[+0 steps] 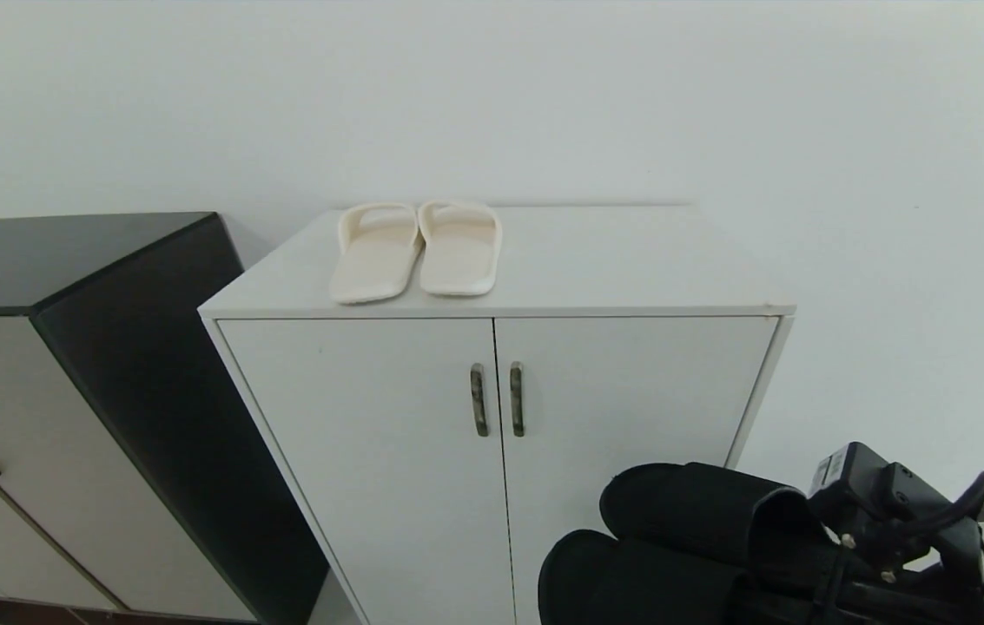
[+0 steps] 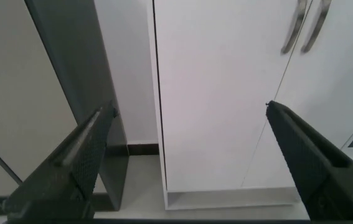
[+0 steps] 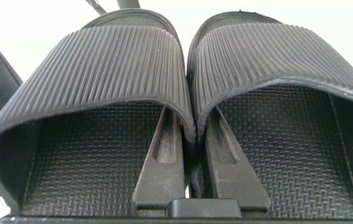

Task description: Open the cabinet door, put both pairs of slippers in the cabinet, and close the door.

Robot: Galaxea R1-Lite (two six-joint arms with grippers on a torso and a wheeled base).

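Right end effector (image 3: 192,118) clamped on black slippers (image 1: 700,521), low before the shut white cabinet (image 1: 370,451); cream slippers (image 1: 418,247) on top. Left end effector (image 2: 190,107), fingers apart, should hook a door handle (image 1: 478,399) squarely first.

A home entryway, by the look of it: a white cabinet (image 1: 370,451) with cream slippers (image 1: 416,250) on top, against a plain wall (image 1: 717,104), beside a dark cabinet (image 1: 135,347).
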